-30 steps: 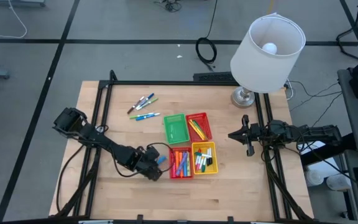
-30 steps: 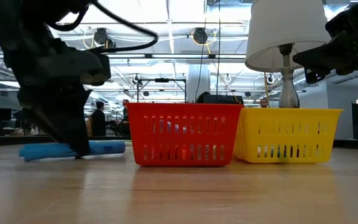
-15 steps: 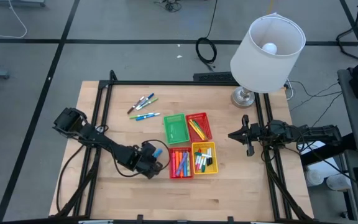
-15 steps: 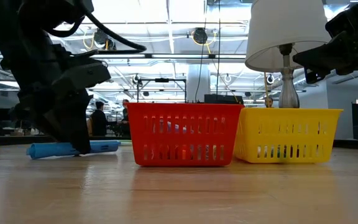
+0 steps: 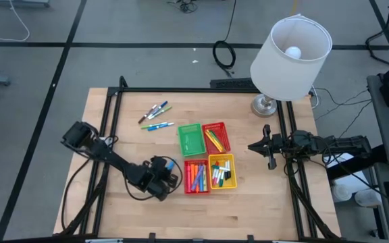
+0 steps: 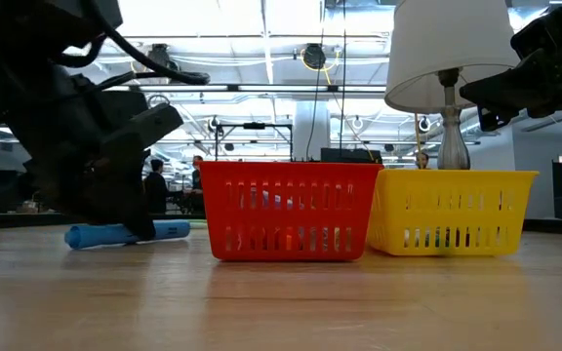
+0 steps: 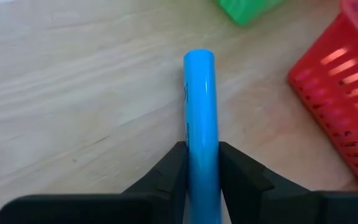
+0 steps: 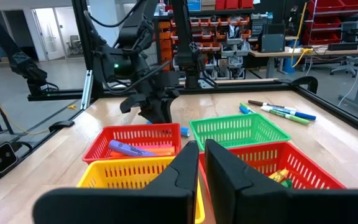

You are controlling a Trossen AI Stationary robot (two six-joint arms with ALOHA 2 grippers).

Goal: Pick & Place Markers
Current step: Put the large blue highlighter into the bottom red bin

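My left gripper [image 5: 162, 172] is low over the table, just left of the near red basket [image 5: 196, 177], and is shut on a blue marker [image 7: 199, 112]. In the low view this marker [image 6: 169, 232] lies about level, close over the wood; I cannot tell if it touches. Several coloured markers lie in the near red basket and in the yellow basket [image 5: 222, 171]. Several loose markers [image 5: 155, 115] lie flat on the table at the far left. My right gripper [image 5: 270, 150] waits shut at the table's right edge, above the table. My left gripper pinches the blue marker's barrel [image 7: 201, 163] between its two fingers [image 7: 169, 171], one on each long side. The fingers slant down from the table's left side. The marker's free end [image 7: 199, 59] sticks out past the fingertips toward the baskets.
A green basket [image 5: 190, 139] and a far red basket [image 5: 215, 136] stand behind the near red and yellow ones. A lamp [image 5: 290, 50] with a white shade stands at the far right corner. Bare wood lies along the near edge.
My left gripper has sunk toward the table and rolled about its own line, still shut on the blue marker. The marker has turned with it and now sits lower and a little farther back.
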